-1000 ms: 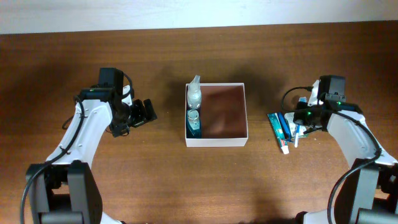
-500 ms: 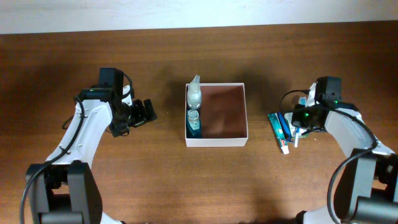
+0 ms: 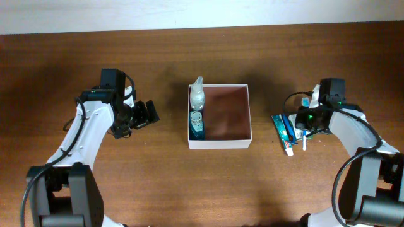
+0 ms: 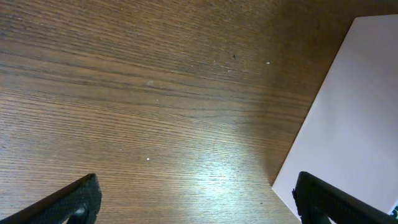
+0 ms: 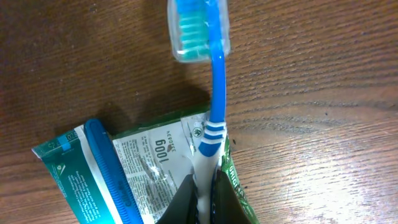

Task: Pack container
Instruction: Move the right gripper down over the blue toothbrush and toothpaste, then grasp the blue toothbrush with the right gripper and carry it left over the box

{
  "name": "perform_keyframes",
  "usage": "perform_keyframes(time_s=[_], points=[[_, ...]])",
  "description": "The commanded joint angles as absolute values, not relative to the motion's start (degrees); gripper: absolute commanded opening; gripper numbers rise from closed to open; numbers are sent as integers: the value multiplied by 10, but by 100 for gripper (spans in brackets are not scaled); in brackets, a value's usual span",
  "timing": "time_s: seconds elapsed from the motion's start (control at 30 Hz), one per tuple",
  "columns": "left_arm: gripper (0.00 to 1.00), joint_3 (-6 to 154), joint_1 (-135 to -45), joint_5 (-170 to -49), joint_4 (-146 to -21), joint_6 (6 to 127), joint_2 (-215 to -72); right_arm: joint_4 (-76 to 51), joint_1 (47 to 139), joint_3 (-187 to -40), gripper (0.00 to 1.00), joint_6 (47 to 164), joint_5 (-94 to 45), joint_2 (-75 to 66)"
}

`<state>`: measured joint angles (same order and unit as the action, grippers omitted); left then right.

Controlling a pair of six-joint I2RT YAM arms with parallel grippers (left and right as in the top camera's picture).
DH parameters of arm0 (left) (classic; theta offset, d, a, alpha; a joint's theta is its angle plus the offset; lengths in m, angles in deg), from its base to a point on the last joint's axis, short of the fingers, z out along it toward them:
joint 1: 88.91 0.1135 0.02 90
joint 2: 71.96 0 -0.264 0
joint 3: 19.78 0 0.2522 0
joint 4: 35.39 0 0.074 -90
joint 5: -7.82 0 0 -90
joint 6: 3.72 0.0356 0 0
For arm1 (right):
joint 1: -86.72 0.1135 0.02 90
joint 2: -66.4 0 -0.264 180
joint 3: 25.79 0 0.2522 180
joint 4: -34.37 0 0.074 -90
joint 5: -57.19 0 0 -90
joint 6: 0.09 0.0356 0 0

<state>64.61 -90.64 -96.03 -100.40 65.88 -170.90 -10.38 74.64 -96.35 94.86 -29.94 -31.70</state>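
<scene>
On the right, the right gripper (image 5: pixel 202 198) pinches the toothbrush (image 5: pixel 216 93) handle — lift it straight up, clear of the toothpaste tube (image 5: pixel 140 158) — while the left gripper (image 4: pixel 196 202) gapes, empty.

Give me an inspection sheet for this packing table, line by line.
Surface: brown wooden table.
Job's things: white-walled container mid-table, with a clear bottle and a blue bottle along its left wall; toothpaste tube and capped toothbrush outside, to its right.
Clutter: nothing seen.
Grippers: left gripper open over bare wood left of the container; right gripper shut on the toothbrush handle.
Cables: black cables looping on both arms.
Surroundings: pale wall along the table's far edge.
</scene>
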Motion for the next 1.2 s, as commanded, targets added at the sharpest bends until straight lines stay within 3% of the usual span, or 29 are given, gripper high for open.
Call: perform_keyframes(time_s=[0.0,0.23,0.5,1.17], points=[[100,651,-905,-958,-1004,662,-1716,-105,744,-973,4,948,-298,-322],[99,651,-905,-958,-1004,662,-1716,-128,744,-1000,4,948,-296,-308],[99,651,-905,-958,-1004,662,-1716,-243,781,-1115,4,948,-296,-257],[99,651,-905,-958,-1004,662,-1716,-321,1088,-1176,4,1121,-305,-213]])
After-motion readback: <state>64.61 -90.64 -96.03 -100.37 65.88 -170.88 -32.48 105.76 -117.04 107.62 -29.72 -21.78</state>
